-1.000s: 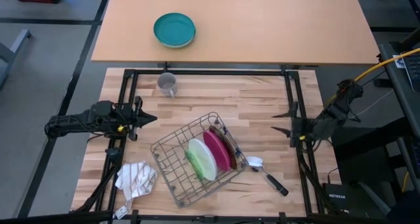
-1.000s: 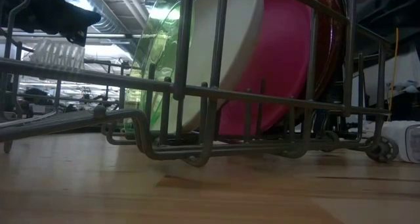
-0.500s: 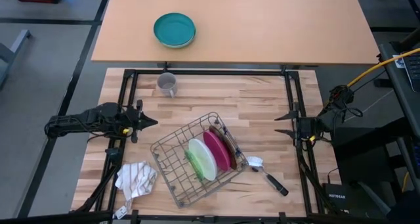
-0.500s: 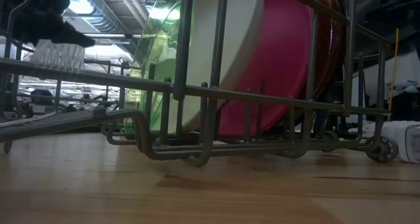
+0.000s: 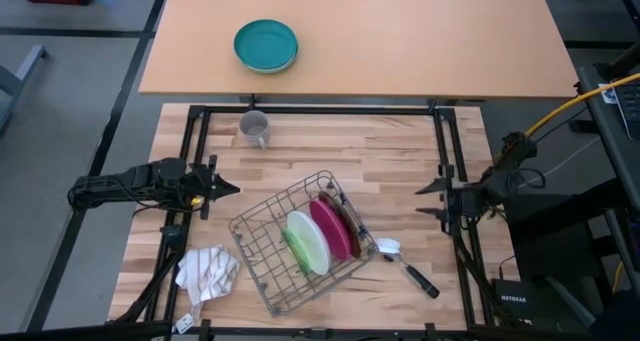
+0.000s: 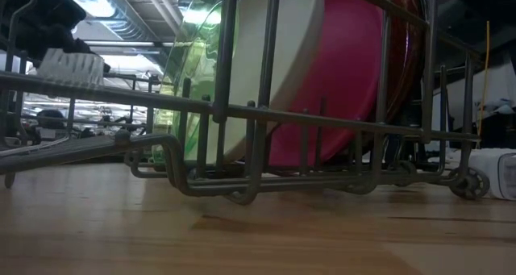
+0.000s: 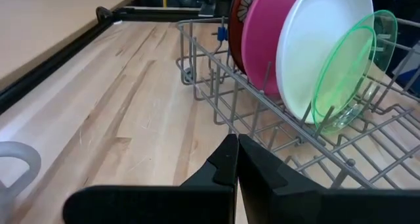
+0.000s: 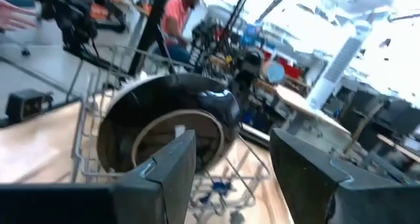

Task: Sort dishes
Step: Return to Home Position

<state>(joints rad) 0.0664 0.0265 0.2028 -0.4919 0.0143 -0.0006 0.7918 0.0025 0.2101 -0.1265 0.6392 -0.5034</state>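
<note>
"netgear" on a black box (image 5: 517, 301) off the table's (image 5: 380, 151) near right corner

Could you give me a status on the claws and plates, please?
Left claw shut, empty, left of rack. Right claw open, empty, right of it. Four plates standing in rack. Brush beside rack, no obstruction.

Wooden worktop (image 5: 390, 161): wire dish rack (image 5: 262, 253) centre-front, grey mug (image 5: 254, 129) at far edge, cloth (image 5: 207, 271) front-left corner, brush (image 5: 405, 264) just beside rack.
</note>
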